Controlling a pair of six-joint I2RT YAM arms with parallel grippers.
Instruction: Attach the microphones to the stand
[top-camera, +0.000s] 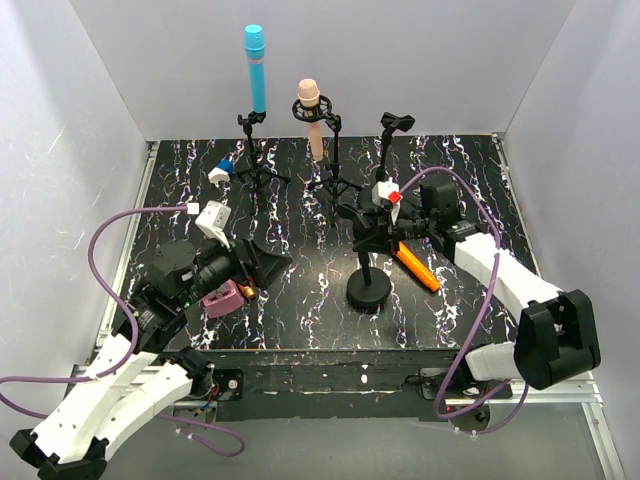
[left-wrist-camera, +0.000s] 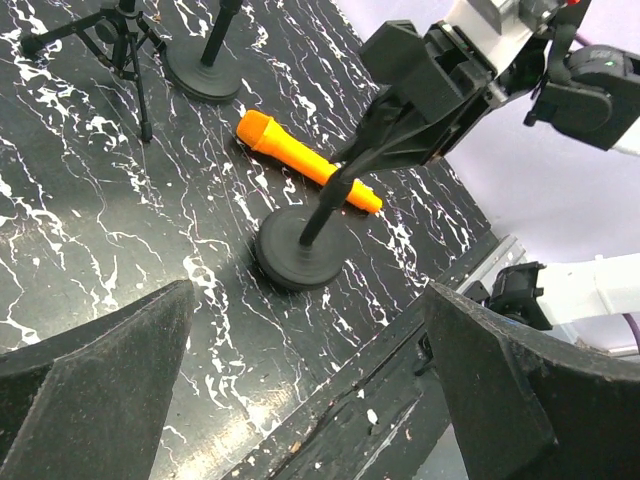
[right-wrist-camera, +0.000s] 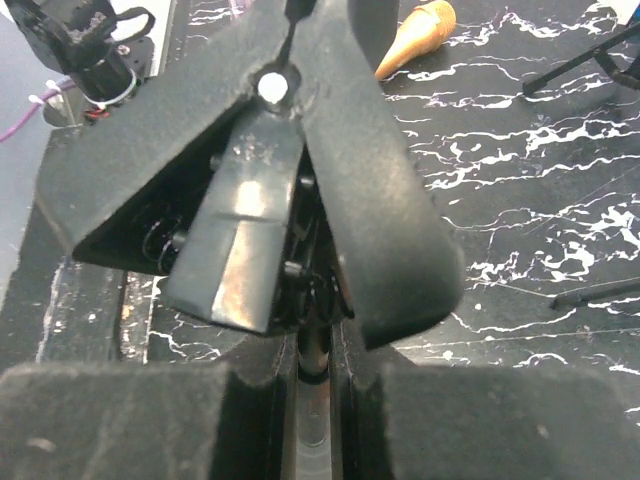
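The cyan microphone (top-camera: 256, 68) stands upright in the back left tripod stand (top-camera: 259, 165). The pale pink microphone (top-camera: 311, 118) sits in the middle tripod stand (top-camera: 333, 178). The orange microphone (top-camera: 415, 266) lies flat on the table beside the round-base stand (top-camera: 368, 290); it also shows in the left wrist view (left-wrist-camera: 305, 160). My right gripper (top-camera: 383, 228) is shut on this stand's pole just under its black clip (right-wrist-camera: 290, 150). My left gripper (top-camera: 252, 265) is open and empty, its fingers (left-wrist-camera: 90, 380) wide apart above the table. The golden-brown microphone lies beside the pink boxy object.
A third stand with an empty clip (top-camera: 394, 124) stands at the back right. A flat pink boxy object (top-camera: 221, 298) lies under the left arm. A small blue and white object (top-camera: 221, 170) lies at the back left. White walls enclose three sides.
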